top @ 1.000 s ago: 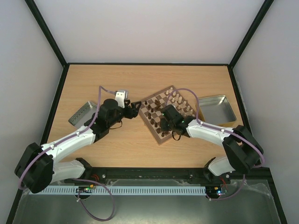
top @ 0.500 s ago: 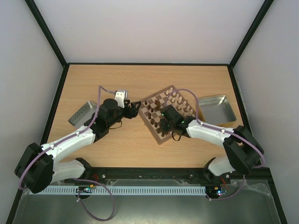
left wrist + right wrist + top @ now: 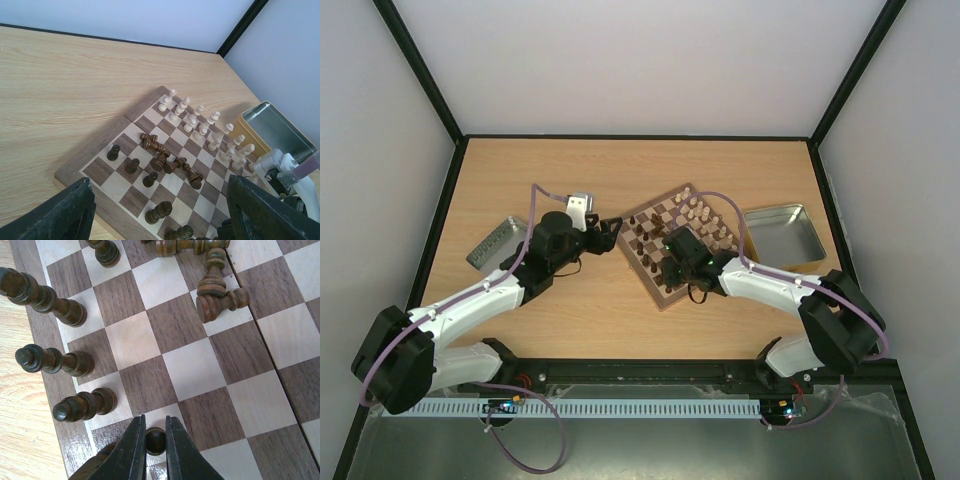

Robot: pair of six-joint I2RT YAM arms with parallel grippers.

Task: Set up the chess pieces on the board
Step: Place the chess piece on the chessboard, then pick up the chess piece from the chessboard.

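The board (image 3: 663, 303) lies angled at table centre. Cream pieces (image 3: 706, 214) stand in two rows along its far right side, also in the left wrist view (image 3: 200, 125). Dark pieces (image 3: 167, 160) lie toppled mid-board, with others upright near the left edge (image 3: 75, 405). My right gripper (image 3: 155, 432) is low over the board's near left edge, shut on a small dark piece (image 3: 155, 441) that stands on a light square. My left gripper (image 3: 160, 220) hovers just left of the board, open and empty; the top view shows it too (image 3: 605, 232).
A grey metal tin (image 3: 498, 243) lies at the left of the table. A gold-rimmed tin (image 3: 782, 232) lies right of the board, also in the left wrist view (image 3: 272, 130). Several fallen dark pieces (image 3: 220, 297) lie ahead of my right gripper.
My right gripper has shifted slightly left and nearer along the board. The left arm has not moved.
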